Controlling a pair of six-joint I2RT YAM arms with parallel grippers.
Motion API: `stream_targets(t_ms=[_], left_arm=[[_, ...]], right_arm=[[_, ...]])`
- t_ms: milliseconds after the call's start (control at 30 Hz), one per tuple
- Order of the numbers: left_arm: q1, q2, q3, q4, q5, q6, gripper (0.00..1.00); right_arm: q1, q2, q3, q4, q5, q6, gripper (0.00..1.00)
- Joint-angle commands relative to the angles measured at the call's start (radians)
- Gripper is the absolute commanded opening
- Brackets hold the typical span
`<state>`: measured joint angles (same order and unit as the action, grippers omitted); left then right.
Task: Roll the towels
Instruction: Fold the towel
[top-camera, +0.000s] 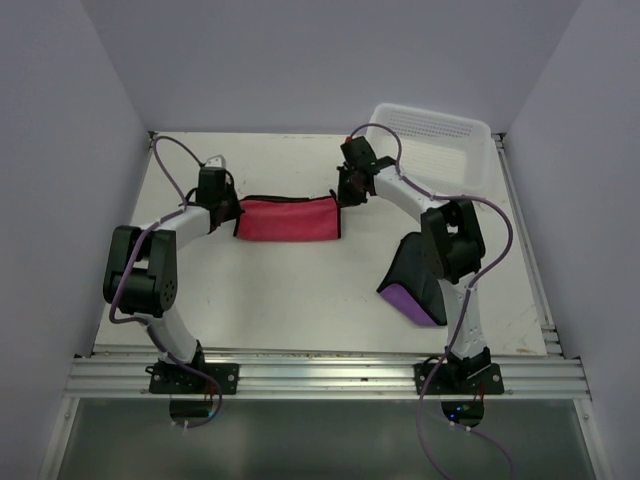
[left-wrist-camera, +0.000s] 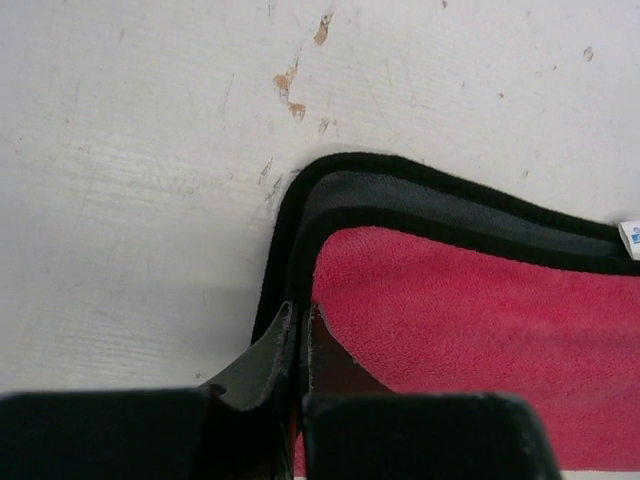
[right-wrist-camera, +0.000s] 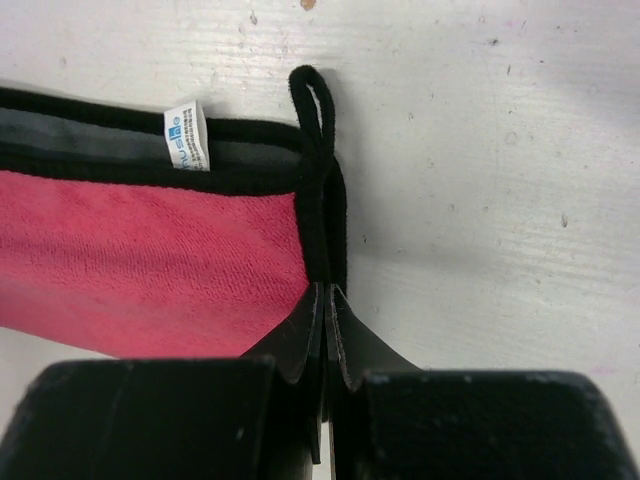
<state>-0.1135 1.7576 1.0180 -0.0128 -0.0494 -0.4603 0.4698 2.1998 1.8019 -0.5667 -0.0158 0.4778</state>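
A pink-red towel (top-camera: 288, 219) with a black hem lies stretched across the middle of the table, folded so a grey band shows along its far edge. My left gripper (top-camera: 234, 211) is shut on its left hem (left-wrist-camera: 292, 290); the red cloth (left-wrist-camera: 480, 330) fills the right of that view. My right gripper (top-camera: 342, 198) is shut on the towel's right hem (right-wrist-camera: 325, 250), below a black hanging loop (right-wrist-camera: 312, 100) and a white label (right-wrist-camera: 187, 135). A purple towel (top-camera: 412, 300) with black fabric (top-camera: 412, 262) on top sits by the right arm.
A white perforated basket (top-camera: 432, 140) stands at the back right corner. The white tabletop (top-camera: 290, 300) carries small brown chips (left-wrist-camera: 288, 85). Pale walls close in the left, right and back. A metal rail (top-camera: 330, 375) runs along the near edge.
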Motion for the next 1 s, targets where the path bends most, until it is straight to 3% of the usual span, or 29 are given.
stream_targets(t_ms=[0,133,333,400,433,467,533,567,667,867,967], left_arm=[[0.003,-0.010,0.053,0.030,-0.021,0.006,0.00],[0.003,0.013,0.067,0.034,-0.017,0.011,0.01],[0.003,0.059,0.074,0.037,-0.010,0.017,0.14],[0.003,0.075,0.074,0.042,-0.004,0.018,0.23],[0.003,0.080,0.074,0.042,-0.004,0.018,0.27],[0.003,0.091,0.074,0.039,-0.006,0.018,0.36],[0.003,0.092,0.074,0.028,-0.009,0.017,0.43],[0.003,0.089,0.073,0.025,-0.015,0.017,0.44],[0.003,0.069,0.073,0.019,-0.021,0.015,0.44],[0.003,0.008,0.065,-0.036,-0.067,0.014,0.45],[0.003,-0.035,0.033,-0.041,-0.083,0.011,0.45]], right_arm=[[-0.010,-0.066,0.002,0.034,0.028,-0.007,0.00],[-0.008,-0.046,0.017,0.036,0.020,-0.002,0.00],[-0.010,0.001,0.042,0.031,0.020,0.008,0.00],[-0.008,0.008,0.045,0.030,0.020,0.008,0.00],[-0.008,0.012,0.050,0.027,-0.001,0.008,0.15],[-0.008,0.014,0.051,0.024,-0.003,0.008,0.21],[-0.010,0.012,0.054,0.018,-0.003,0.007,0.29],[-0.010,0.006,0.054,0.016,-0.004,0.004,0.40],[-0.011,-0.008,0.059,0.007,0.002,-0.001,0.51],[-0.010,-0.060,0.027,0.007,0.007,-0.002,0.50],[-0.008,-0.097,-0.018,0.022,-0.015,0.004,0.41]])
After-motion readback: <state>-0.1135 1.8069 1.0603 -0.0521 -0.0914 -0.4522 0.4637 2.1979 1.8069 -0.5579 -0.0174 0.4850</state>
